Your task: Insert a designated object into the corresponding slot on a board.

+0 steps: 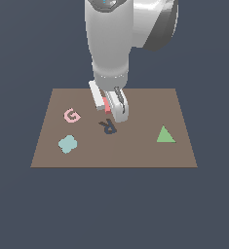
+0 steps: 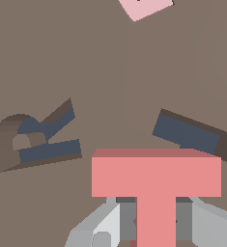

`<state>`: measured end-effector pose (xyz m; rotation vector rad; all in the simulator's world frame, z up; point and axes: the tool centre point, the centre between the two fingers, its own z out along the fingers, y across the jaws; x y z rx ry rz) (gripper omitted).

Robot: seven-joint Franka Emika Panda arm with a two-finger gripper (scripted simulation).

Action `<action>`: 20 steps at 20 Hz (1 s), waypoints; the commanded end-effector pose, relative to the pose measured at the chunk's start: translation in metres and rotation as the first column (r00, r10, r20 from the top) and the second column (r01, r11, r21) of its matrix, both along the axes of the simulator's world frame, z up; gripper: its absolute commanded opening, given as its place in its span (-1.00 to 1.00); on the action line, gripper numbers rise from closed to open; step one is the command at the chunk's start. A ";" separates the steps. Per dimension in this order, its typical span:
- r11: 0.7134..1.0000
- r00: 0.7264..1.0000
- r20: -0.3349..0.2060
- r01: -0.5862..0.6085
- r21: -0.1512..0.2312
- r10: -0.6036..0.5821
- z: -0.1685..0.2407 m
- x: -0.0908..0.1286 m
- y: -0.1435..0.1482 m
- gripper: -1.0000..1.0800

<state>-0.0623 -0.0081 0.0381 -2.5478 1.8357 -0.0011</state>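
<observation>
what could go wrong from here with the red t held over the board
1. The T block looks turned relative to the slot, whose visible part sits at an angle, so it might catch the edge instead of dropping in.
2. The R recess lies close by; a drift could lower the block onto the wrong cutout.
3. The block hides much of the slot, making alignment harder to judge.

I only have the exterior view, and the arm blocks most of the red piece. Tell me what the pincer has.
Observer: In the wrist view, the pincer is closed on the stem of the red T block.
Operator: Report the slot.
Observer: Only one navy bar of the T slot shows, just beyond the block's crossbar. The block is not in it.
Operator: Give me the alignment.
Observer: That bar slants against the crossbar, so the block looks rotated off the slot.
</observation>
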 end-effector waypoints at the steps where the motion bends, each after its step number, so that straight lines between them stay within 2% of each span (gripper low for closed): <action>1: 0.996 0.996 0.000 0.093 0.000 -0.093 0.001 -0.005 -0.008 -1.00; 10: 0.954 0.954 0.000 0.299 0.000 -0.299 0.002 -0.020 -0.024 -1.00; 15: 0.938 0.938 -0.001 0.345 0.000 -0.345 0.002 -0.025 -0.027 -1.00; 20: 0.938 0.938 -0.001 0.346 0.000 -0.346 0.002 -0.025 -0.026 -1.00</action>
